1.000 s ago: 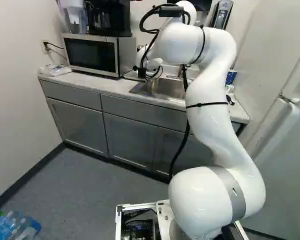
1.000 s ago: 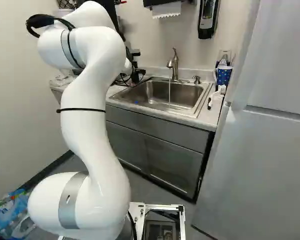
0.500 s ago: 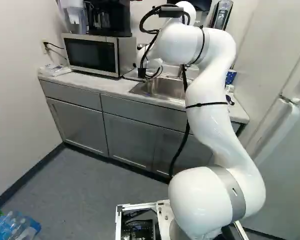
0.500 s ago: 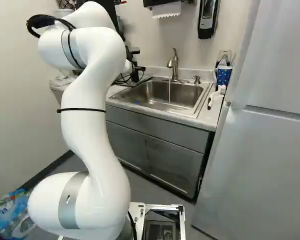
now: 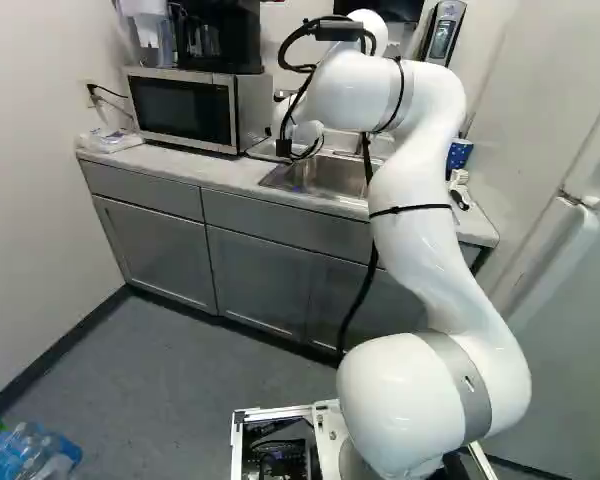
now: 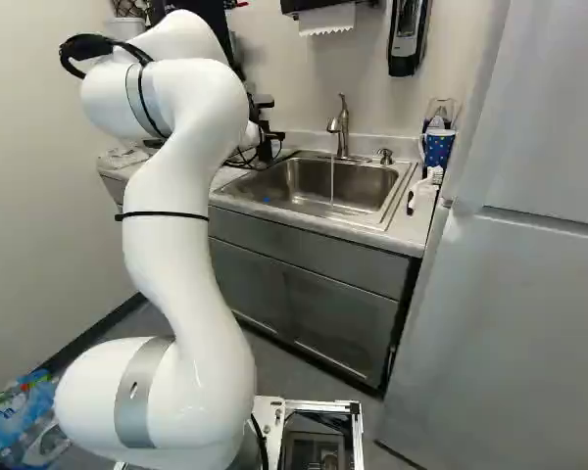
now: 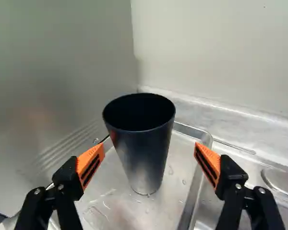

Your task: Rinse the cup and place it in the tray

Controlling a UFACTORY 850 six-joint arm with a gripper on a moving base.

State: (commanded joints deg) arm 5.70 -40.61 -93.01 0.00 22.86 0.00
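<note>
In the right base view the gripper (image 6: 267,135) shows only in part, as dark hardware past the arm, left of the sink (image 6: 309,201). The wrist view has the gripper (image 7: 149,150) open, its orange-padded fingers well apart. A black cup (image 7: 143,148) stands upright, mouth up, in the metal tray (image 7: 108,203), ahead of and between the fingers, with a gap on each side. Water drops lie on the tray's bottom. A thin stream of water runs from the faucet (image 6: 341,127) into the sink.
Beside the tray stands the microwave (image 5: 185,108), its side wall close to the cup. A backsplash (image 7: 221,108) rises behind the tray. A blue dotted cup (image 6: 438,147) and a brush (image 6: 423,186) are on the counter right of the sink; the fridge (image 6: 519,323) stands farther right.
The arm's upper part has shifted slightly, leftward in the left base view and a little down and rightward in the right base view. The base has stayed put, and the water still runs.
</note>
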